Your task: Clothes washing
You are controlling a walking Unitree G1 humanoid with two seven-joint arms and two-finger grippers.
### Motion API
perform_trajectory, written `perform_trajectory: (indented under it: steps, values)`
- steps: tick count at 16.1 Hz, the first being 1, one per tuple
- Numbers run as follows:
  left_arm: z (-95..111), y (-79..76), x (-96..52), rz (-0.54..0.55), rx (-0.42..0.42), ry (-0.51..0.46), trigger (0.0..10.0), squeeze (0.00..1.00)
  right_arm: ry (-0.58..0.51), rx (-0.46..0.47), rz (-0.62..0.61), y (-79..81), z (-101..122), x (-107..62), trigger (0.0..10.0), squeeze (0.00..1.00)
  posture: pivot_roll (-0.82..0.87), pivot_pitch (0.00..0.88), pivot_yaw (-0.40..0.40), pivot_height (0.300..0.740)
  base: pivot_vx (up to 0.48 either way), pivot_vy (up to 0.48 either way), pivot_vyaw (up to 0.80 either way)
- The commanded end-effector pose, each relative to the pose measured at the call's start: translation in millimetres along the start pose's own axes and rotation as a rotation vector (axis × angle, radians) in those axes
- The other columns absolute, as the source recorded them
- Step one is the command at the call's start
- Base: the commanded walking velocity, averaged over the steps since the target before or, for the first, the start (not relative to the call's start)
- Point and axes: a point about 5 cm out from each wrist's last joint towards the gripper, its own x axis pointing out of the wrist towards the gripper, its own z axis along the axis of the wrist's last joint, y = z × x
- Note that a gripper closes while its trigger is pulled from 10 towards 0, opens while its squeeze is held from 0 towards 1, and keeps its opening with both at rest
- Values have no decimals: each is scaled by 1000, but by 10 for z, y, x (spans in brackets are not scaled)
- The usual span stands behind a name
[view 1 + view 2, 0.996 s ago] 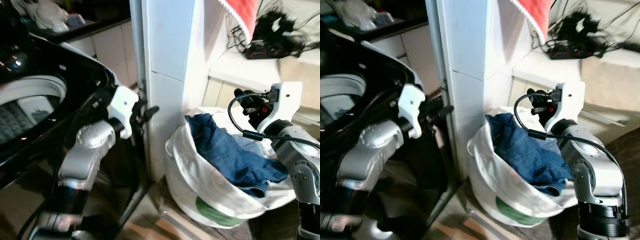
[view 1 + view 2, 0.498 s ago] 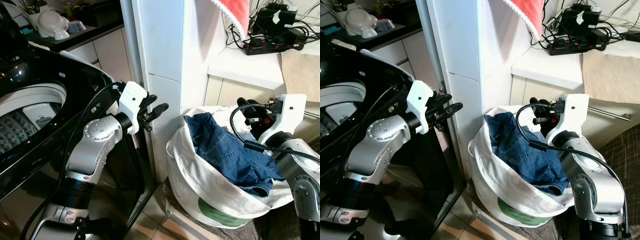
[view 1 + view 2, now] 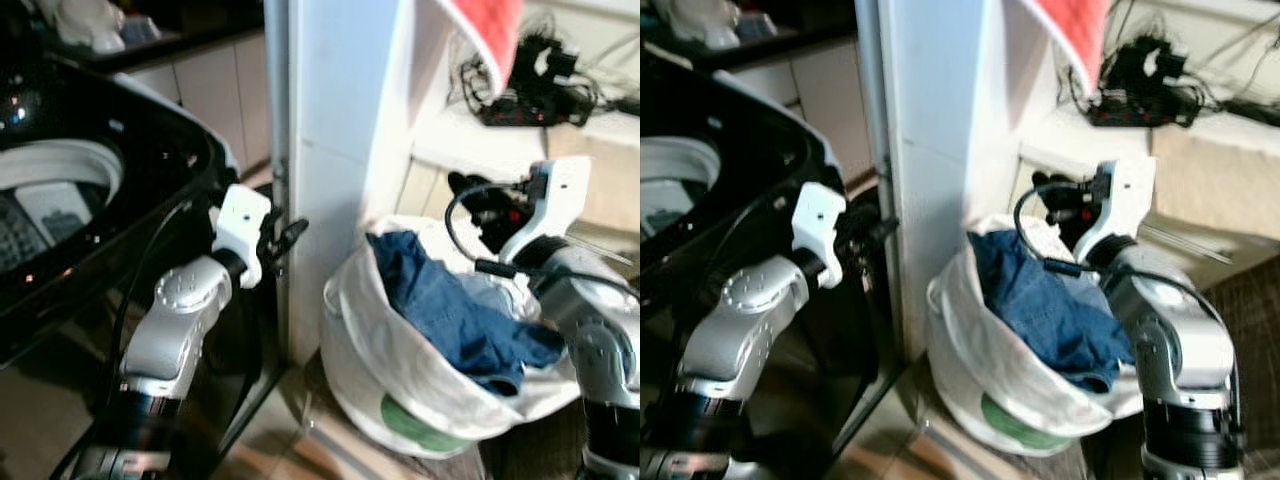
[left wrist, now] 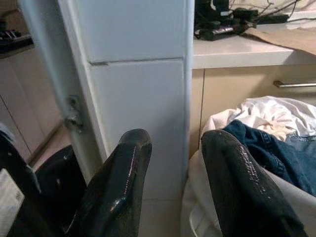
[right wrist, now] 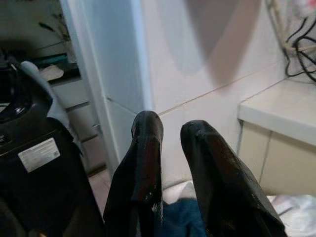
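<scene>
Landmark = white tiled pillar (image 3: 335,150) mid-scene. Far left of it: glossy black top-load washing machine (image 3: 90,200), lid up, pale drum rim (image 3: 55,165) visible inside; behind it a dark worktop (image 3: 150,40) w/ white bowls (image 3: 90,18), blurred. Just left of pillar, between it and the washer's corner: left gripper (image 4: 170,148) on its silver arm, raised at mid height, pointing at the pillar; fingers (image 4: 123,168) apart w/ a clear gap, nothing held. Right of pillar, on the floor and close against its base: white plastic laundry bag (image 3: 400,370) w/ green print low on the front, mouth open. Blue denim jeans (image 3: 455,315) lie crumpled in the bag, heaped at the top, some white cloth (image 4: 269,116) behind them. Right of pillar, above the bag's far rim: right gripper (image 5: 170,148), fingers nearly together w/ only a narrow slit, empty, not touching the jeans; black cable loops off its white wrist housing (image 3: 550,195). Up right of pillar: pale worktop (image 3: 500,140) carrying a black power strip and tangled cables (image 3: 540,85); red cloth w/ white trim (image 3: 490,35) hangs near the pillar's top right. Below that worktop, beige cabinet front w/ metal bar handle (image 4: 294,84).
</scene>
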Motion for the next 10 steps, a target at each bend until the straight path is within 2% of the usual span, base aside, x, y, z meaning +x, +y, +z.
perform_trajectory:
  steps: [1, 4, 5, 9, 10]
  values:
    - [32, 19, -25, 1, 4, -4, 10000, 0, -7, 2, 11, -15, 36, 1, 10000, 0, -62, 0, -56, 740, 0, 0, 0]
    - [-27, 1, -21, -1, 26, 26, 10000, 0, 0, -6, 7, -52, 33, -4, 10000, 0, -64, 0, -59, 740, 0, 0, 0]
    - [-51, -22, -33, 0, 33, 34, 10000, 0, 3, -6, 4, -73, 36, -10, 10000, 0, -50, 0, -87, 740, 0, 0, 0]
    - [-101, -13, -123, 47, 20, 57, 10000, 0, 29, -18, -11, -127, -34, 3, 10000, 0, -34, 0, -75, 740, 0, 0, 0]
    - [-110, -13, -113, 46, -17, 49, 10000, 0, 39, -16, -30, -115, -90, 4, 10000, 0, -44, 0, -69, 740, 0, 0, 0]
